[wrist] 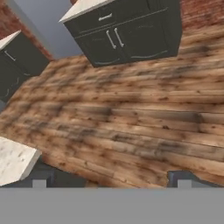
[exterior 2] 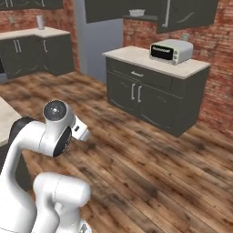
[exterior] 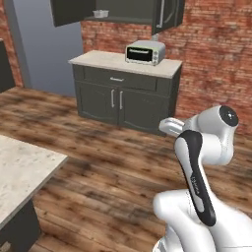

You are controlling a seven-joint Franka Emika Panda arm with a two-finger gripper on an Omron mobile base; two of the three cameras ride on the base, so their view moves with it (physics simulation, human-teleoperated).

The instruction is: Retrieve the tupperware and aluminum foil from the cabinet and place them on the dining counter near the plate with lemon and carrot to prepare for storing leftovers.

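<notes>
1. Left base view: my arm (exterior: 199, 162) rises at lower right, folded, far from the work. The upper cabinet (exterior: 118, 12) stands open above the counter (exterior: 123, 63) w/ the toaster oven (exterior: 144, 52). On its shelf sits a small pale container, likely the tupperware (exterior: 101, 13). Foil: too small to tell. Corner of a pale stone counter, prob. the dining counter (exterior: 22, 172), at lower left.

2. Right base view: same scene from the other side. Tupperware (exterior 2: 137, 12) on the open shelf, well above the toaster oven (exterior 2: 170, 50) and well apart from my arm (exterior 2: 45, 136). No plate w/ lemon and carrot that I can make out.

3. Hand view: my gripper (wrist: 111, 181) looks down at the wood floor (wrist: 131, 118); the two fingertips (wrist: 39, 180) stand wide apart at the bottom edge, nothing between them. Base cabinet (wrist: 122, 30) at top, counter corner (wrist: 13, 159) at lower left.

4. Handling (judgement): the tupperware is prob. light, thin-walled plastic, a bit slippery, flexes if squeezed hard. I would take it across the rim or a side wall, gently. Foil, if a boxed roll: light, card dents easily; grip mid-length across the narrow side.
</notes>
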